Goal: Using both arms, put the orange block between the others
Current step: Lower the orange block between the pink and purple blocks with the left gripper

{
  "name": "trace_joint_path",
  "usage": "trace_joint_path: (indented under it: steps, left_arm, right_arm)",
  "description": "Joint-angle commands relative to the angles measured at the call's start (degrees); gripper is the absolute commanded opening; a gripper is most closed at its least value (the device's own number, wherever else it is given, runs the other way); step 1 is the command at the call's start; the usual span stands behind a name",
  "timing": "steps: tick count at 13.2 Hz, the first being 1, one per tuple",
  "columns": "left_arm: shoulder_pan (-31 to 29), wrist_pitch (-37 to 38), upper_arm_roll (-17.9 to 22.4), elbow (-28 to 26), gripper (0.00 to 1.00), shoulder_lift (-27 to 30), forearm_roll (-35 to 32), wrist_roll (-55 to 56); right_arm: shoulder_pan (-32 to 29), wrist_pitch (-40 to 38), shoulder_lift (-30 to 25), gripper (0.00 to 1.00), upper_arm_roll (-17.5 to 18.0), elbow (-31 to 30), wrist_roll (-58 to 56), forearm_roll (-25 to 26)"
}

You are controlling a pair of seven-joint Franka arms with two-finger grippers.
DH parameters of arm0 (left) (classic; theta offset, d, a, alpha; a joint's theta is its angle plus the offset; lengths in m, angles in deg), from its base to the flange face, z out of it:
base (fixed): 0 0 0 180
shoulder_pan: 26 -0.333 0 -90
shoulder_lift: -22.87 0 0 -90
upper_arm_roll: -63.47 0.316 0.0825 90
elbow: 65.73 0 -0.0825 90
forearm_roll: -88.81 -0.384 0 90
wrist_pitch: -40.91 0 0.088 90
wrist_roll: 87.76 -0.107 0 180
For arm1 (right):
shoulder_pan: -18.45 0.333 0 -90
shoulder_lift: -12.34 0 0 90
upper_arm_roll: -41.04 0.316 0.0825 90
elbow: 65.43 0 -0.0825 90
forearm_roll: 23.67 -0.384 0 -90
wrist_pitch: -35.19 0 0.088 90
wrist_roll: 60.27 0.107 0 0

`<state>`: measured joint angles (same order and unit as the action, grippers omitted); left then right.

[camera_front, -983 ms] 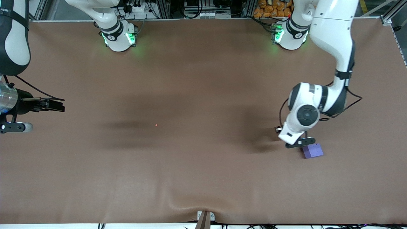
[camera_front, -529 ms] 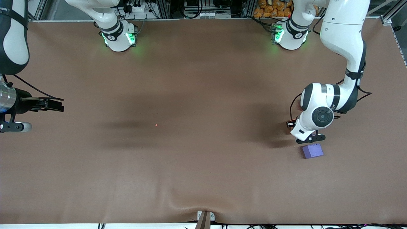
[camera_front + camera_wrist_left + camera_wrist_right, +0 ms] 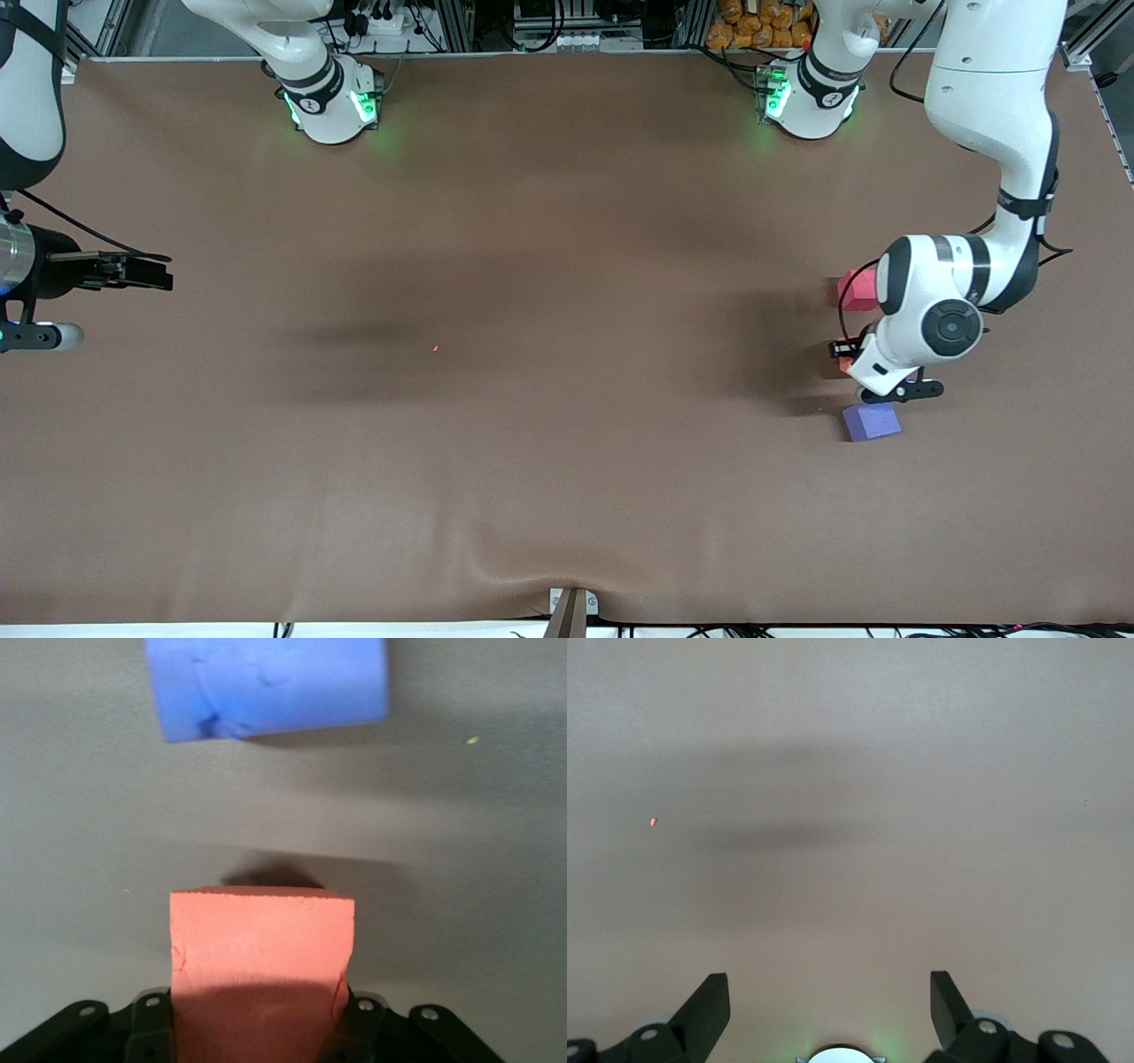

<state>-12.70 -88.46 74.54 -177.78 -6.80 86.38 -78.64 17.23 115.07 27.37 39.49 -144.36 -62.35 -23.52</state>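
Orange block (image 3: 261, 970) in left pincer (image 3: 257, 1019)

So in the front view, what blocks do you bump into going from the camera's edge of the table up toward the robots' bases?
Purple cube → orange block, held in the left gripper → pinkish-red cube.

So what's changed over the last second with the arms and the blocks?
The left gripper, shut on the orange block, shifted toward the left arm's end of the table, uncovering the pinkish-red cube. The purple cube stayed put; the right gripper waits, jaws open.
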Motion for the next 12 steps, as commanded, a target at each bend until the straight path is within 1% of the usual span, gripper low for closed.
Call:
trace_joint_path:
  steps: [1, 4, 8, 10, 12]
  left_arm:
    - [-1.61, -2.28, -1.66, -1.69, 0.00, 1.02, -0.47, -1.38]
    - [-1.97, -3.86, -1.93, -1.34, 0.00, -0.04, 2.25, -1.47]
    - [-2.49, -3.96, -2.81, -0.81, 0.01, 0.05, 3.22, -2.52]
    - [-2.76, -3.96, -2.90, -0.81, 0.01, 0.05, 5.06, -5.85]
    - [-4.42, -4.04, -2.99, -0.90, 0.02, -0.21, 5.07, -8.49]
  right_arm:
    - [0.08, -0.61, -0.61, 1.00, -0.55, -0.43, -0.03, 0.72]
    - [0.08, -0.52, -0.43, 1.00, -0.47, -0.70, 0.06, 0.81]
    - [-0.01, -0.52, -0.26, 1.00, -0.38, -0.61, -0.02, 0.81]
    - [0.08, -0.52, -0.26, 1.00, -0.38, -0.61, -0.03, 0.81]
    - [0.17, -0.61, -0.17, 1.00, -0.38, -0.61, 0.06, 0.73]
